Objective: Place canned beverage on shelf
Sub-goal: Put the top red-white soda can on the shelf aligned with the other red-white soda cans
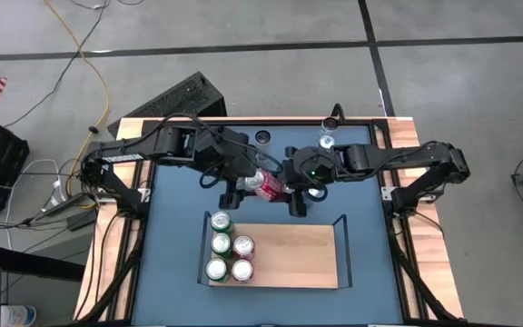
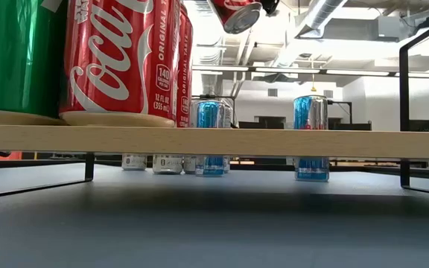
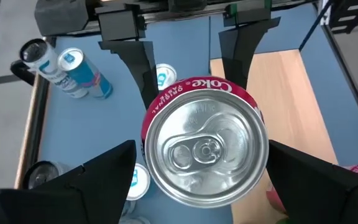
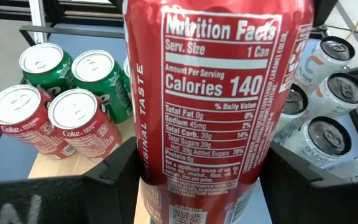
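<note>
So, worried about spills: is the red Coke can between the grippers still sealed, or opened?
Sealed: the left wrist view shows the Coke can top with its tab flat and the mouth unbroken.

I face a blue table on a grey floor. A yellow cable trails beyond the table's far left corner, beside a slanted black panel. Pale ceiling ducts hang over the room behind the table.

The bench is seen from overhead and at surface level; the red can is framed closely by both wrist views.
</note>
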